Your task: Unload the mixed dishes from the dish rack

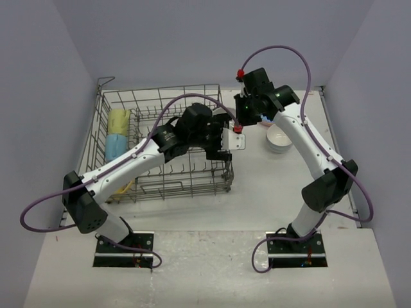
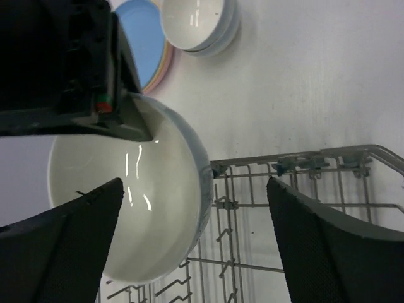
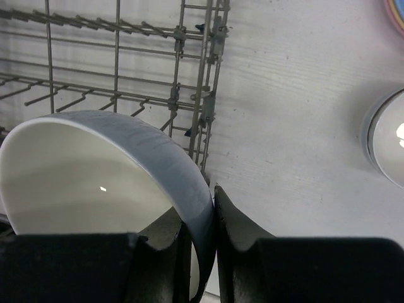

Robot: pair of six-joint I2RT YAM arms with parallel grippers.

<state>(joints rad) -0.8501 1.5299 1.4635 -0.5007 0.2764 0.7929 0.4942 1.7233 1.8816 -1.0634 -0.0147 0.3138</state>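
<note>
My right gripper is shut on the rim of a white bowl, holding it tilted above the right end of the grey wire dish rack. My left gripper is open, its fingers spread wide. The same bowl lies partly between them, apart from the right finger. In the top view both grippers, left and right, meet at the rack's right side, and the arms hide the bowl. A yellow mug and a light blue mug stand in the rack's left end.
A stack of white bowls sits on the table right of the rack, also seen in the left wrist view. A stack of plates, blue on top, lies beside it. Walls close in on the left, back and right.
</note>
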